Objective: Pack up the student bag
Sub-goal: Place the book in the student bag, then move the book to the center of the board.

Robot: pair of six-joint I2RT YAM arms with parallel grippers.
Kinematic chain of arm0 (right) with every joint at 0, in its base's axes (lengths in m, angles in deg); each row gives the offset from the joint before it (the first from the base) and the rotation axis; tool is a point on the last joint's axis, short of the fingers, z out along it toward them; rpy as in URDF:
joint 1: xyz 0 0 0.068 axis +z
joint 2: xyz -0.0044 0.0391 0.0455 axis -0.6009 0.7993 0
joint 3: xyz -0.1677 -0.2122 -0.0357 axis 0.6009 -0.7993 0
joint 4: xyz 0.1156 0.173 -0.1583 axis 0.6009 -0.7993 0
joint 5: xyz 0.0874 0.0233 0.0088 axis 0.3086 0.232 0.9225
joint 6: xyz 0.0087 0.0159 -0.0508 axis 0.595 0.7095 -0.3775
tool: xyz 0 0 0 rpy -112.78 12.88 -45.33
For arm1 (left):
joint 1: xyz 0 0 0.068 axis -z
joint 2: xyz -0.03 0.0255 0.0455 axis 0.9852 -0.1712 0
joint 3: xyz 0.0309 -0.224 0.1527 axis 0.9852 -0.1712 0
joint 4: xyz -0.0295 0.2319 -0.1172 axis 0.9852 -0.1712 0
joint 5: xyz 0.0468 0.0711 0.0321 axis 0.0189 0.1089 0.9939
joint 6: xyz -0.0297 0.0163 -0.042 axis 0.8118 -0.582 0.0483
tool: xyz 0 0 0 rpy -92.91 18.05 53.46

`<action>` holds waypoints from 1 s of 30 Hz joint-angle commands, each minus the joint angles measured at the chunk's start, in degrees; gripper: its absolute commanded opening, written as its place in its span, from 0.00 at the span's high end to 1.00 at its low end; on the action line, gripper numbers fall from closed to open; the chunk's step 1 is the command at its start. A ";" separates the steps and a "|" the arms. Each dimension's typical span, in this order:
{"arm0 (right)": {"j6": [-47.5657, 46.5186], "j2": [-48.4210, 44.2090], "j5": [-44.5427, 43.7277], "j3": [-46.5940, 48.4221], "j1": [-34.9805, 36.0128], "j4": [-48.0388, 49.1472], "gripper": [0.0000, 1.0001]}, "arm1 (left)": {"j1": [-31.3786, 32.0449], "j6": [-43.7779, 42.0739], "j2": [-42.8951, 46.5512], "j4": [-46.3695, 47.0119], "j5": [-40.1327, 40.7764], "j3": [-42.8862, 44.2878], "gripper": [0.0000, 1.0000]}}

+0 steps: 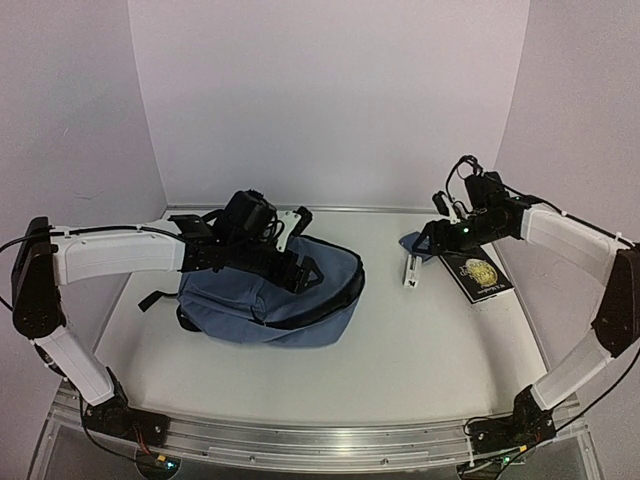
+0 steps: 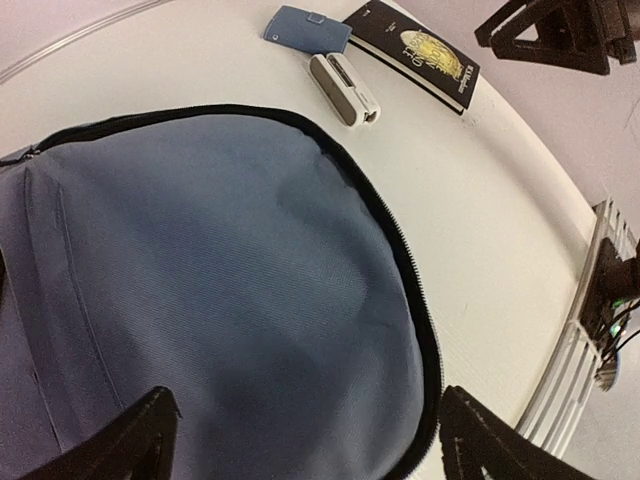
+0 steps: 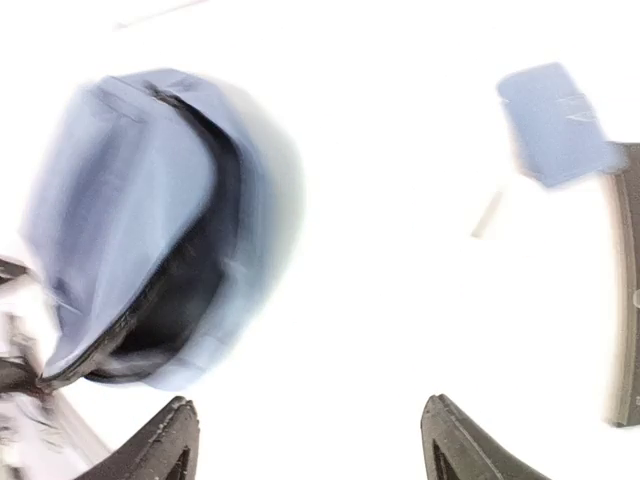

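The student bag (image 1: pixel 262 300) is a slate-blue backpack lying flat on the table at centre left. A dark zip line runs round its right edge. My left gripper (image 1: pixel 302 268) hovers open just above the bag's top. In the left wrist view its fingers straddle the fabric (image 2: pixel 220 280) without holding it. A black book with a gold emblem (image 1: pixel 478 272), a small blue pouch (image 1: pixel 413 243) and a white oblong object (image 1: pixel 411 270) lie at the right. My right gripper (image 1: pixel 432 240) is open and empty above the pouch. The right wrist view is blurred and shows the bag (image 3: pixel 130 220) with a dark gap.
The book (image 2: pixel 415 52), pouch (image 2: pixel 307 28) and white object (image 2: pixel 345 88) lie close together beyond the bag in the left wrist view. White walls close the table at the back and sides. A metal rail (image 1: pixel 300 440) runs along the near edge.
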 commanded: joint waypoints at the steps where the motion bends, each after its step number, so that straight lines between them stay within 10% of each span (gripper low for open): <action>1: -16.72 -1.70 -12.62 1.39 -4.31 -15.21 0.20 | 0.14 0.45 0.16 1.25 2.32 1.40 0.01; 30: -24.25 40.10 -16.96 37.96 -22.29 -19.05 0.02 | 1.49 2.46 3.90 2.70 3.85 -3.23 0.00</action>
